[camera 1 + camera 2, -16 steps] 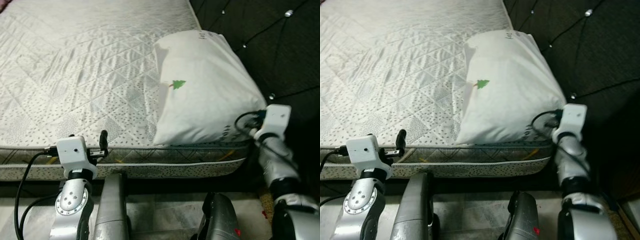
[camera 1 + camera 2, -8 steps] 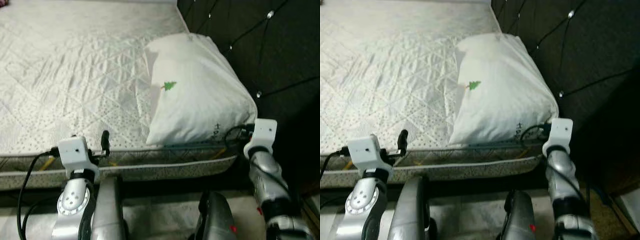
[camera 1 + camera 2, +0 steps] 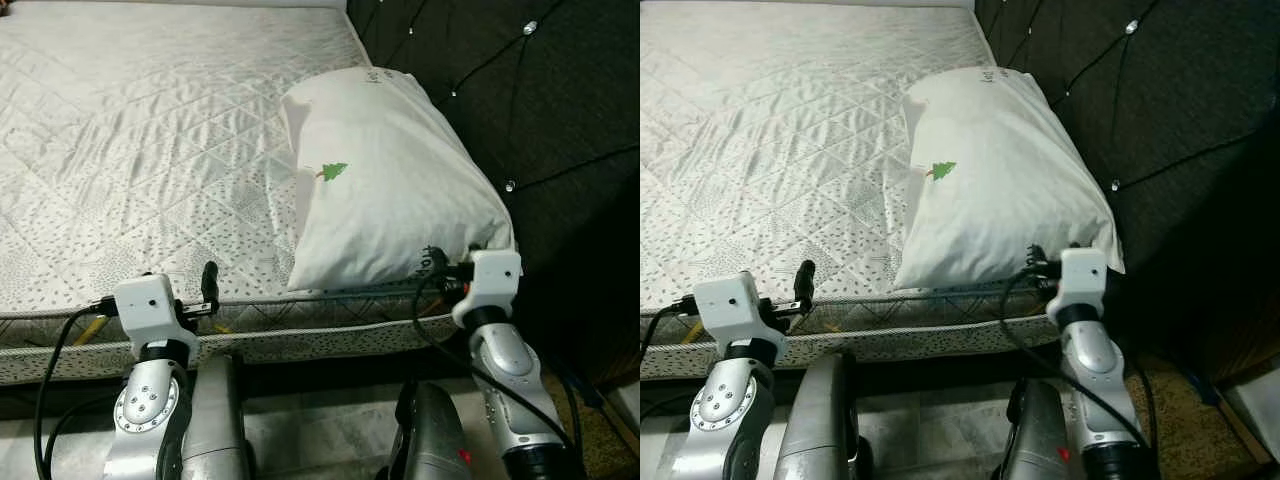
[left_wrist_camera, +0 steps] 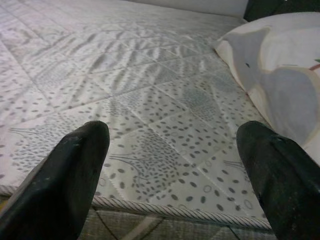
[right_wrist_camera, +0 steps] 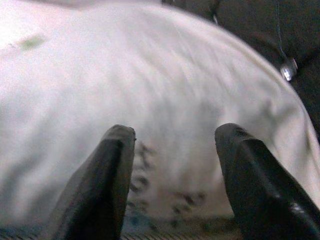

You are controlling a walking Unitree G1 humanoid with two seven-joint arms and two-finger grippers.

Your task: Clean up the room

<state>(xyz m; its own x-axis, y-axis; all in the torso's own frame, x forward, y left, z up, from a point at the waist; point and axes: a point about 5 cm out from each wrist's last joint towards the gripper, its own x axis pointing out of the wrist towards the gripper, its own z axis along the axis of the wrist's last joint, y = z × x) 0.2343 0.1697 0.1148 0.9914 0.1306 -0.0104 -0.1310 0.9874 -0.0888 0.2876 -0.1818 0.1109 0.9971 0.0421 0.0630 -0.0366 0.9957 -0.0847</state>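
Floor [image 3: 330,440]: pale tiles under the robot, at the foot of the bed's side.
Left gripper [image 4: 175,165]: raised at the mattress edge, fingers [image 4: 75,165] spread wide apart, nothing between them; it points across the bed surface.
Right gripper [image 5: 175,170]: held at the near end of the pillow, fingers [image 5: 107,185] parted and released, holding nothing; whether the tips touch the cloth cannot be told.
Mattress [image 3: 150,150]: white, quilted in diamonds with a speckled leaf print, corded along the near edge, bare across most of its width.
Pillow [image 3: 385,175]: white, plump, a small green tree printed on its side; lies on the mattress at the robot's right, its long side against the headboard, its near end at the mattress edge just ahead of the right gripper.
Headboard [image 3: 540,110]: dark, tufted, with shiny studs, standing along the right side of the bed behind the pillow.
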